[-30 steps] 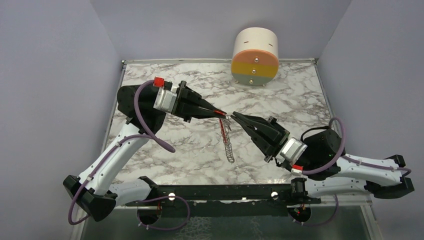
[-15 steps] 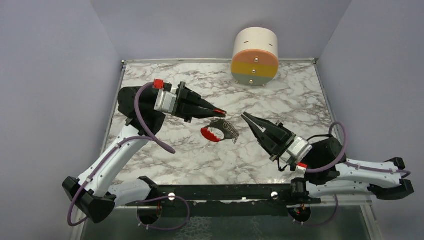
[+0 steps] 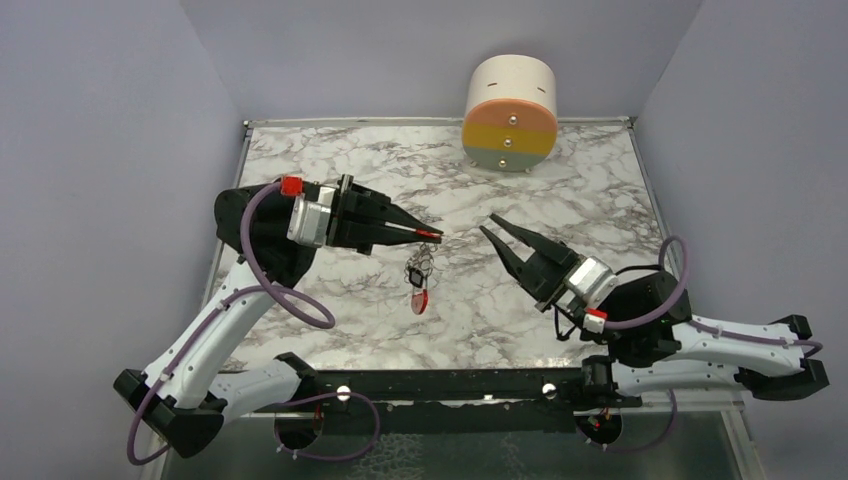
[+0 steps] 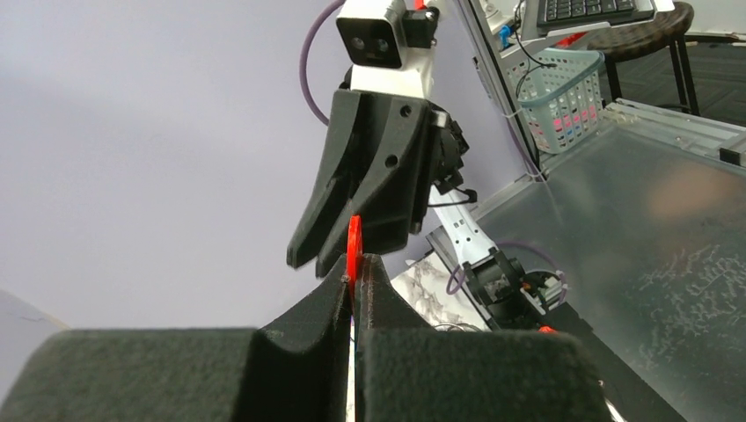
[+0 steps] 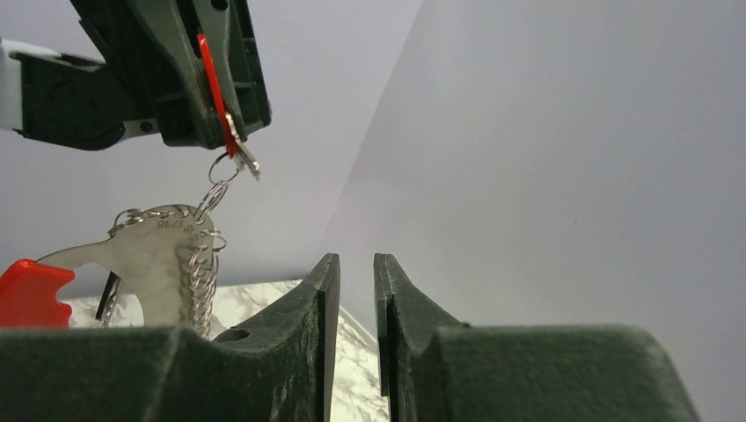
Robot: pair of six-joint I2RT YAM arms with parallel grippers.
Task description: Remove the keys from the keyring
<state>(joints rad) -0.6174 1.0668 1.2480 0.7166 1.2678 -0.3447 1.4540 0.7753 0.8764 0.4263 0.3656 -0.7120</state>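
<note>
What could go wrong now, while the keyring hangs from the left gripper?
The left gripper pinches only the small red-headed key. The keyring hanging below it could pull the key loose and drop to the table. The right gripper, apart and barely open, may miss the dangling keyring.

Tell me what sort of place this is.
Probably a robotics lab test cell: a marble-patterned table boxed in by plain grey walls, with the left arm and right arm bolted at its near edge. Beyond it, the left wrist view shows a plastic basket and a keyboard, like a workroom.
</note>
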